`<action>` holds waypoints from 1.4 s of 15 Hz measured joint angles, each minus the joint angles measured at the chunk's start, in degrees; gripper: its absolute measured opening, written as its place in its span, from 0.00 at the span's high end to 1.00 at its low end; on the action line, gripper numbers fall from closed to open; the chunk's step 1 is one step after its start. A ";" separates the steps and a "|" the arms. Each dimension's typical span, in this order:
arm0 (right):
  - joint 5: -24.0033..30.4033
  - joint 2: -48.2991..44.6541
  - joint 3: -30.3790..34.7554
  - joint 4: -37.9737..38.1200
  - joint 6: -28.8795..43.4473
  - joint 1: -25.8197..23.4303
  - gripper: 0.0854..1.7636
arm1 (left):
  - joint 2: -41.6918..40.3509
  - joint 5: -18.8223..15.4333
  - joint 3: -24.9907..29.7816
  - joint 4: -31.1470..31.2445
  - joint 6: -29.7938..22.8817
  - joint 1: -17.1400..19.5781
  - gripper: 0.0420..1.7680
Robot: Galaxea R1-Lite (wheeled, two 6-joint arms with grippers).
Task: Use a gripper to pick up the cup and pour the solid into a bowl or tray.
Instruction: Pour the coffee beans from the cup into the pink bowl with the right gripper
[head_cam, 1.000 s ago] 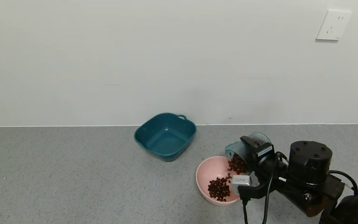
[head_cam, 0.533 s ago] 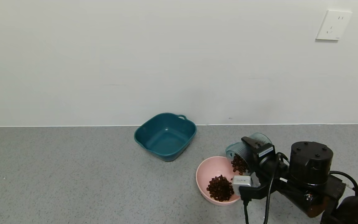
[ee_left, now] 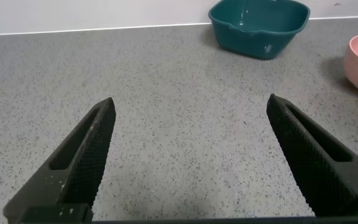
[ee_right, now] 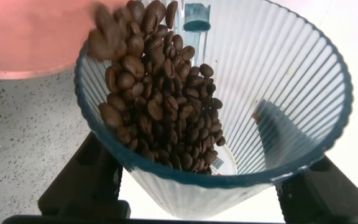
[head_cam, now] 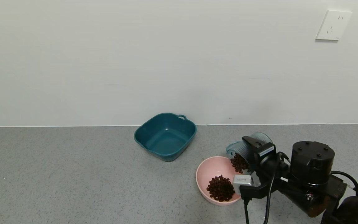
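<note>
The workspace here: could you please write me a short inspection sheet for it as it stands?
Surface: grey speckled counter, bare apart from the items below.
Job's things: cup tipped over the pink bowl, coffee beans at its lip; a pile of beans lies in the bowl.
Clutter: teal tub, nothing seen inside.
Grippers: right pincer shut on the cup; left pincer open over bare counter, away from the work.
Cables: black cables hang from the right arm.
Surroundings: pale wall with a white socket.

head: high, wide | wrists: low, close | shared: pink bowl (head_cam: 208, 174)
</note>
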 joint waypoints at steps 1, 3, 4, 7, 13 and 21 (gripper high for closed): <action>0.02 0.00 0.02 0.00 0.10 -0.05 0.24 | 0.00 0.00 0.00 0.00 0.00 0.00 0.01; 0.02 0.00 0.02 0.00 0.28 -0.05 0.24 | 0.00 0.00 0.00 0.00 0.00 0.00 0.01; 0.05 -0.02 0.02 0.00 0.37 -0.11 0.24 | 0.00 0.00 0.00 0.01 0.00 0.00 0.01; 0.11 0.00 0.20 0.02 1.30 -0.27 0.24 | 0.00 0.00 0.00 0.00 0.00 0.00 0.01; 0.13 -0.02 0.46 -0.91 7.84 -0.30 0.24 | 0.00 0.00 0.00 0.01 0.00 -0.02 0.01; -0.30 0.00 -0.06 -4.89 24.41 -0.22 0.24 | 0.00 0.00 0.00 0.00 0.00 -0.02 0.01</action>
